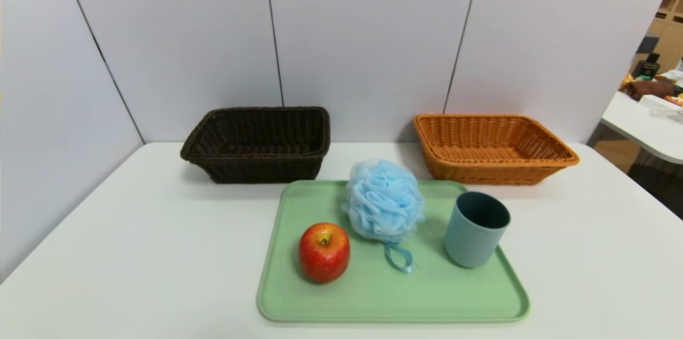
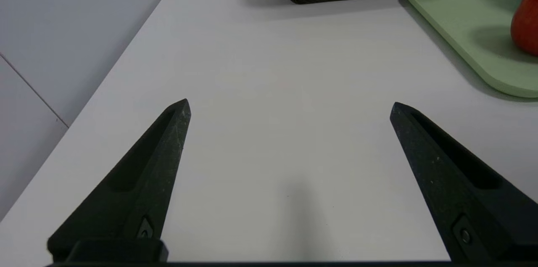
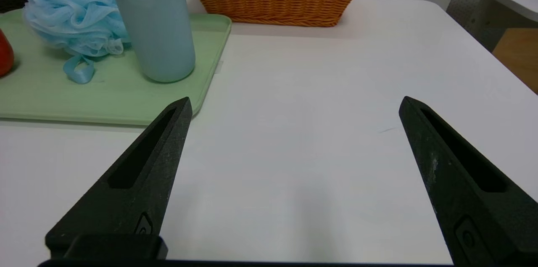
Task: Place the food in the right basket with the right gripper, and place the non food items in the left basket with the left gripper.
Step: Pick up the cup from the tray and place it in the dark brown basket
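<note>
A red apple (image 1: pixel 324 251) stands at the front left of a green tray (image 1: pixel 373 296). Behind it is a light-blue bath puff (image 1: pixel 383 201), and a blue-grey cup (image 1: pixel 475 229) stands upright at the tray's right. The dark brown left basket (image 1: pixel 259 144) and the orange-tan right basket (image 1: pixel 491 148) stand empty behind the tray. Neither arm shows in the head view. My left gripper (image 2: pixel 290 105) hangs open over bare table left of the tray, holding nothing. My right gripper (image 3: pixel 294 103) is open over bare table right of the tray, with the cup (image 3: pixel 155 27) and puff (image 3: pixel 71 14) beyond it.
The white table (image 1: pixel 133 253) is walled by grey panels at the back and left. Its right edge drops off, with another white table (image 1: pixel 645 125) holding clutter beyond. In the left wrist view the tray's corner (image 2: pixel 470 27) and the apple (image 2: pixel 525 27) lie far off.
</note>
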You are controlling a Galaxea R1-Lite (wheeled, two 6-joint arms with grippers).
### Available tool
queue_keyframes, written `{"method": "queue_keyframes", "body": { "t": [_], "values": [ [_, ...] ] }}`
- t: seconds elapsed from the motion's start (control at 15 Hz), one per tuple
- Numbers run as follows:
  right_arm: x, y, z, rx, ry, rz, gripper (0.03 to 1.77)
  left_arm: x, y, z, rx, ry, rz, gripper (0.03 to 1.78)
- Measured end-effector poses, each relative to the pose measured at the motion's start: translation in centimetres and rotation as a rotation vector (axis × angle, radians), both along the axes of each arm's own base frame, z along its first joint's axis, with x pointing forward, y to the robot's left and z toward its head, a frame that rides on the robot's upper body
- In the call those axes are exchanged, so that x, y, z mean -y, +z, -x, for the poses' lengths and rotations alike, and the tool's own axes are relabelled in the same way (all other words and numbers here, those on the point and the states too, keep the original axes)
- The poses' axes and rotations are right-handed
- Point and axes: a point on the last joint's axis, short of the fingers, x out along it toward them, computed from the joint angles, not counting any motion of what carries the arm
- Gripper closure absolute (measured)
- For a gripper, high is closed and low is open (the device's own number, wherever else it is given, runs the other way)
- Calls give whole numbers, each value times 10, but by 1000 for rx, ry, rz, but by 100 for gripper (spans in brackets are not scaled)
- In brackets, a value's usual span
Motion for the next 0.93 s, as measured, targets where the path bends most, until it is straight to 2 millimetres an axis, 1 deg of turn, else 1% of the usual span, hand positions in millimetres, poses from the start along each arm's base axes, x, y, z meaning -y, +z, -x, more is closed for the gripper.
{"method": "queue_keyframes", "body": {
  "t": [0.2, 0.27, 0.4, 0.53, 0.67, 0.8, 0.93],
  "values": [
    [-1, 19, 12, -32, 41, 0, 10, 0, 19, 7, -7, -2, 2, 12],
    [-1, 26, 15, -46, 56, -1, 10, 0, 28, 8, -14, -3, 2, 12],
    [-1, 42, 15, -67, 66, -1, 10, 0, 45, 6, -43, -17, 2, 12],
    [-1, 56, 7, -117, 81, -3, 10, 0, 66, -1, -94, -64, 3, 12],
    [-1, 67, -6, -185, 92, -3, 10, 1, 89, -12, -160, -131, 3, 12],
    [-1, 79, -19, -251, 98, -4, 10, 2, 110, -29, -221, -173, 3, 12],
    [-2, 91, -36, -309, 106, -6, 10, 4, 130, -52, -268, -203, 2, 12]
  ]
}}
